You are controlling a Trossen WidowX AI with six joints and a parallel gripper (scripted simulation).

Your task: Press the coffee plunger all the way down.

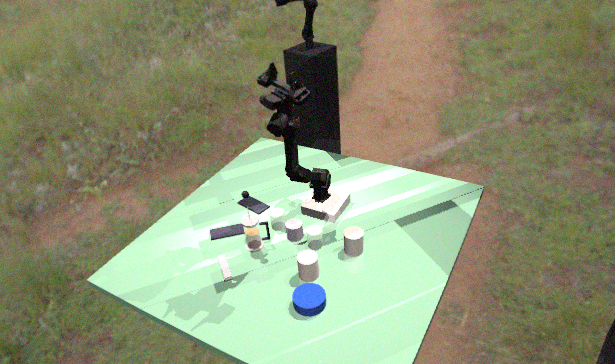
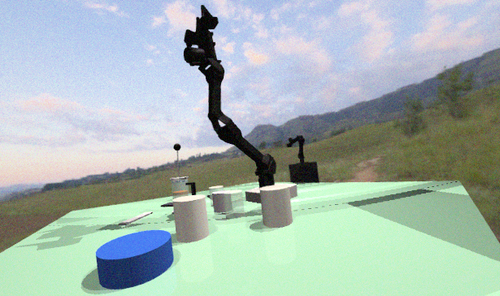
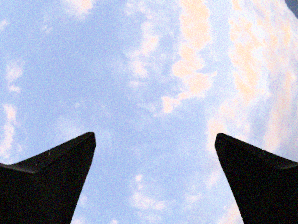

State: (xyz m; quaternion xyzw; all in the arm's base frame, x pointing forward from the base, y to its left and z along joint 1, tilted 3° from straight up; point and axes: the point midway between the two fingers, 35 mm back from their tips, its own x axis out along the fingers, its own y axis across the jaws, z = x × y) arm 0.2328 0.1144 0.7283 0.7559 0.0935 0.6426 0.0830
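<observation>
The tool (image 3: 154,183) stands wide and holds nothing; the wrist view shows only its two dark fingers against sky, so it points upward, well away from the work. The coffee press (image 1: 252,234) sits left of centre on the green bench (image 1: 394,300), its plunger knob (image 2: 176,147) raised on a thin rod. Judging from here, the long descent is the risk: coming in off-axis could shove the tall, narrow press sideways or tip it, and the pale cylinders (image 2: 191,218) nearby could be clipped. The exterior view shows the rod's full height; the top view shows the press's handle (image 1: 267,230) and its neighbours' spacing.
</observation>
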